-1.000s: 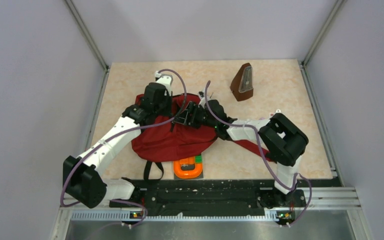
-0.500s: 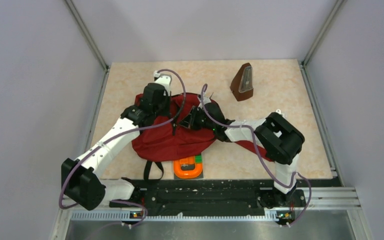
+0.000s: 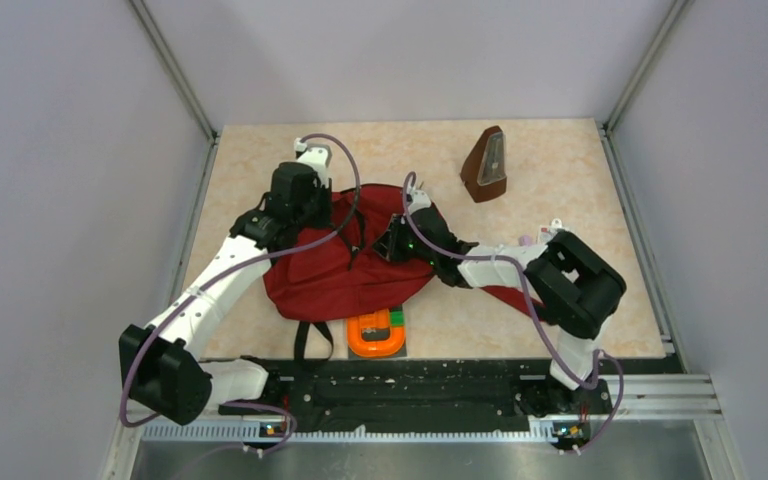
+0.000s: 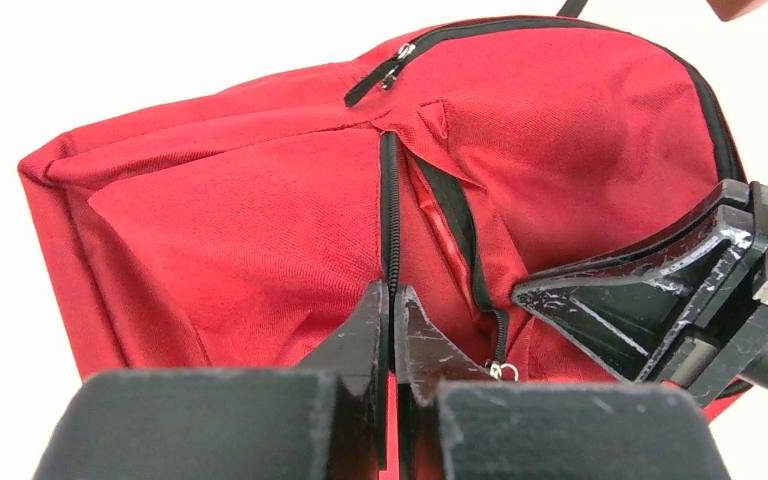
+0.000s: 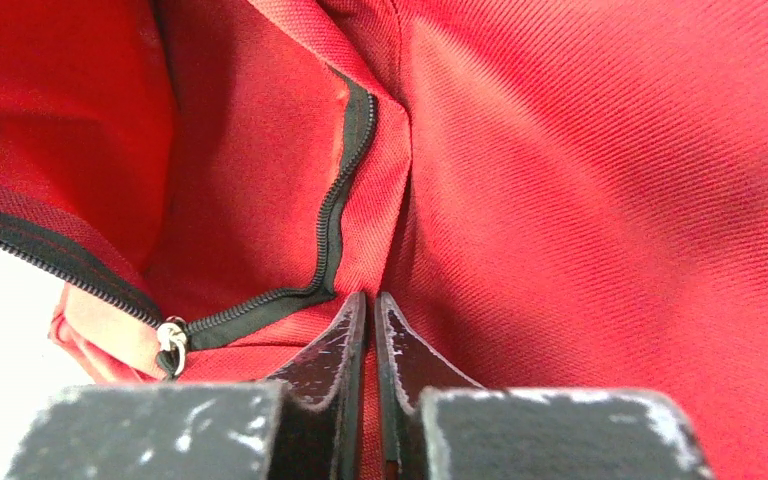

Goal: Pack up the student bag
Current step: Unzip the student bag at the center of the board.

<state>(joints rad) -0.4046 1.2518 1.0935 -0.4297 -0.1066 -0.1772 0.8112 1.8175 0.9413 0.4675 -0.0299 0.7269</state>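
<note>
The student bag (image 3: 345, 285) lies flat on the desk (image 3: 560, 170), left of centre and toward the near edge. It is a dark-red pack with two black straps (image 3: 305, 340) trailing off its near side. The left arm (image 3: 230, 275) and the right arm (image 3: 495, 265) reach over its far half from either side, and a red strap (image 3: 508, 298) shows beneath the right one. The left fingers (image 4: 380, 322) are pressed shut. The bag's black zipper (image 4: 389, 200) runs straight down into the slit between their tips, so they pinch the bag at that seam. The right fingers (image 5: 352, 335) are likewise closed to a hairline gap, with their tips against the red fabric just beside the end of a zipper run. A crease of cloth leads down between them, and they appear to grip the bag's fabric there. In the left wrist view the right pair shows as a black wedge whose point meets the edge of the parted zip, just right of the left pair. A small metal zipper pull (image 4: 500, 371) hangs between the two. A second zipper (image 4: 420, 42) crosses the bag's upper panel. An orange-rimmed item (image 3: 376, 340) with green on it lies at the bag's near edge. A brown wedge-shaped object (image 3: 486, 165) stands well apart on the far right of the desk.
</note>
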